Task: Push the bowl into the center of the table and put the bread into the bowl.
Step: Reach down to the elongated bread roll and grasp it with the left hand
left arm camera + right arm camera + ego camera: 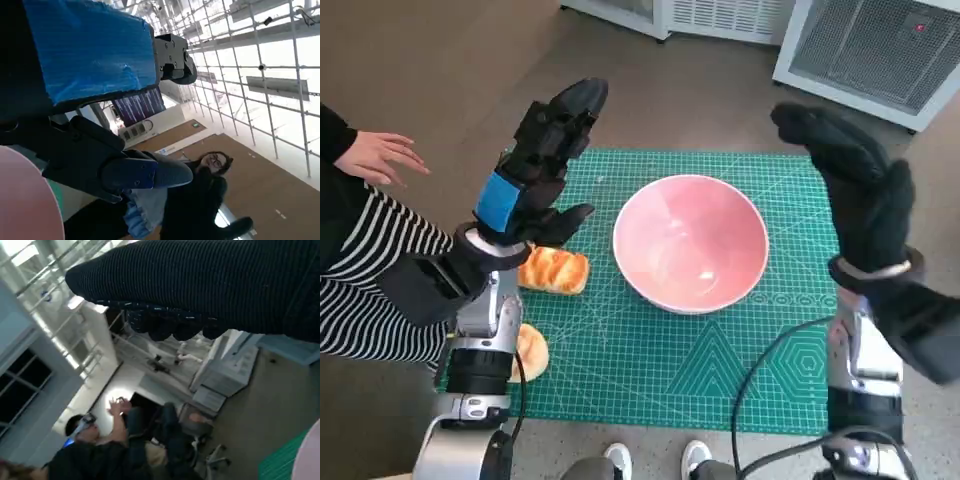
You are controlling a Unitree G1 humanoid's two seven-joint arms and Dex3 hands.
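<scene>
One pink bowl (691, 243) sits near the middle of the head view, upright on the green cutting mat (740, 370), and nothing lies inside it. Judged from that spot, the pushing step looks done or nearly so, since the bowl is already about central on the mat.

Two pieces of bread lie at the lower left of that picture. The glazed braided bread (554, 270) rests just beside the bowl's left rim, apart from it, while a rounder bread roll (531, 351) lies lower down, close to the mat's edge and partly hidden behind the left forearm. Both remain outside the bowl, so the second part of the task is not yet done.

The left hand (542, 160), black with blue tape on its back, is raised above the upper left part of the mat, fingers spread and holding nothing. It points upward, its fingers well beyond the braided piece, though that piece is its likely target. The right hand (852, 185), in its knitted glove, stands upright at the right of the frame, fingers extended, also holding nothing and clear of the bowl. Both wrist cameras point up and away from the table, showing ceiling and windows, which fits hands lifted well off the surface.

A person's hand (382, 156) and striped clothing (375, 270) show at the left edge.
</scene>
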